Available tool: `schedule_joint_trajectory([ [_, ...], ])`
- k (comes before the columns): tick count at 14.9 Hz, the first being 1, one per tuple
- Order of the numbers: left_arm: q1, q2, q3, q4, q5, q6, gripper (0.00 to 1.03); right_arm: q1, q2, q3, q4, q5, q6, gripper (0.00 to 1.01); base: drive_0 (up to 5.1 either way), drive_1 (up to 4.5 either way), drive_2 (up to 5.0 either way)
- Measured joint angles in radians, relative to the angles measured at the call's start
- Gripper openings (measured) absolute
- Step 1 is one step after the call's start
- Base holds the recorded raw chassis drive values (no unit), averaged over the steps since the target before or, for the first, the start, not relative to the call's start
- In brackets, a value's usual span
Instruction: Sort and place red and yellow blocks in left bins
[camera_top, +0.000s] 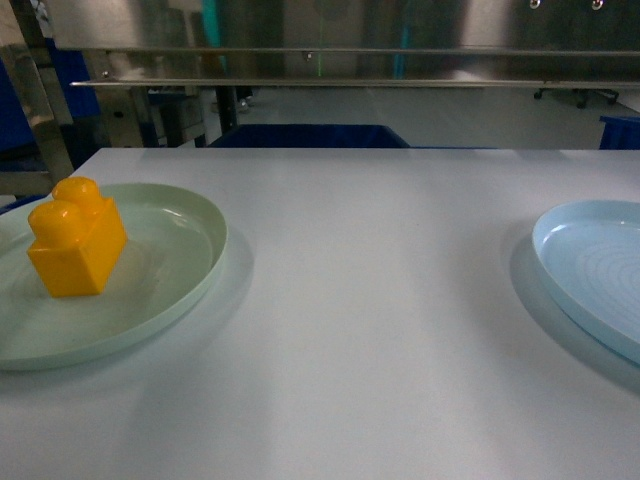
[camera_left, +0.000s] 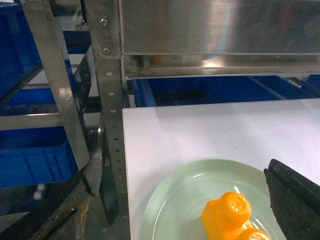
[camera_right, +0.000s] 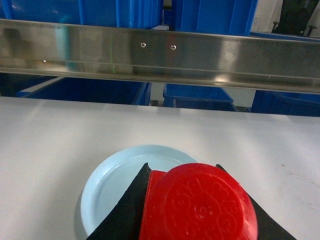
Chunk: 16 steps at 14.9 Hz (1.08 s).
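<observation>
Risk at this moment centres on two separate grasps. Right gripper (camera_right: 195, 210) is clamped on the red block (camera_right: 197, 205), its black fingers (camera_right: 125, 210) pressed to both sides, held above the pale blue plate (camera_right: 115, 180) at 3 o'clock on the white table (camera_top: 380, 300). The left bins (camera_left: 32, 160) lie beyond the table's 9 o'clock edge, behind a steel rack post (camera_left: 107, 100). Carrying the red block across the whole table probably invites slip from the glossy plastic, or a knock against the rack.

The yellow block (camera_top: 77, 240) stands upright on the pale green plate (camera_top: 180, 270) at 9 o'clock, studs up. Both fingers of the left gripper (camera_left: 295, 195) show, one at each side of its view; its jaws stand wide open. A descent off-centre would likely shove the block along the smooth plate or tip it, and the plate itself may skid.
</observation>
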Motion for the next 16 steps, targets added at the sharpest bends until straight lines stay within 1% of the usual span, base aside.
schedule_joint_trajectory([
  [1,0.0,0.0,0.0,-0.002,-0.001,0.0,0.98,-0.013,0.003,0.0,-0.004,-0.008,-0.003,0.29,0.0,0.0,0.0],
  [4,0.0,0.0,0.0,0.0,-0.001,0.0,0.98,-0.027,0.008,0.0,-0.011,-0.038,-0.002,0.29,0.0,0.0,0.0],
  [5,0.0,0.0,0.0,0.0,-0.001,0.0,0.98,-0.034,0.008,0.0,-0.006,-0.037,-0.002,0.29,0.0,0.0,0.0],
  [8,0.0,0.0,0.0,0.0,-0.001,0.0,0.98,-0.034,0.008,0.0,-0.007,-0.034,-0.002,0.29,0.0,0.0,0.0],
  [9,-0.032,0.001,0.019,-0.037,-0.061,-0.009,0.98,-0.034,0.008,0.0,-0.007,-0.034,-0.002,0.29,0.0,0.0,0.0],
  [10,-0.134,0.018,0.16,-0.199,-0.163,-0.103,0.98,-0.034,0.008,0.0,-0.007,-0.034,-0.002,0.29,0.0,0.0,0.0],
  [12,-0.243,0.039,0.178,-0.24,-0.277,-0.156,0.98,-0.034,0.008,0.0,-0.007,-0.034,-0.002,0.29,0.0,0.0,0.0],
  [13,-0.294,0.072,0.178,-0.246,-0.332,-0.173,0.98,-0.034,0.008,0.0,-0.006,-0.034,-0.002,0.29,0.0,0.0,0.0],
  [14,-0.33,0.106,0.178,-0.264,-0.365,-0.193,0.98,-0.034,0.008,0.0,-0.006,-0.034,-0.002,0.29,0.0,0.0,0.0],
  [15,-0.354,0.136,0.178,-0.262,-0.384,-0.2,0.98,-0.034,0.008,0.0,-0.007,-0.034,-0.002,0.29,0.0,0.0,0.0],
  [16,-0.367,0.156,0.178,-0.245,-0.4,-0.202,0.98,-0.034,0.008,0.0,-0.007,-0.034,-0.002,0.29,0.0,0.0,0.0],
])
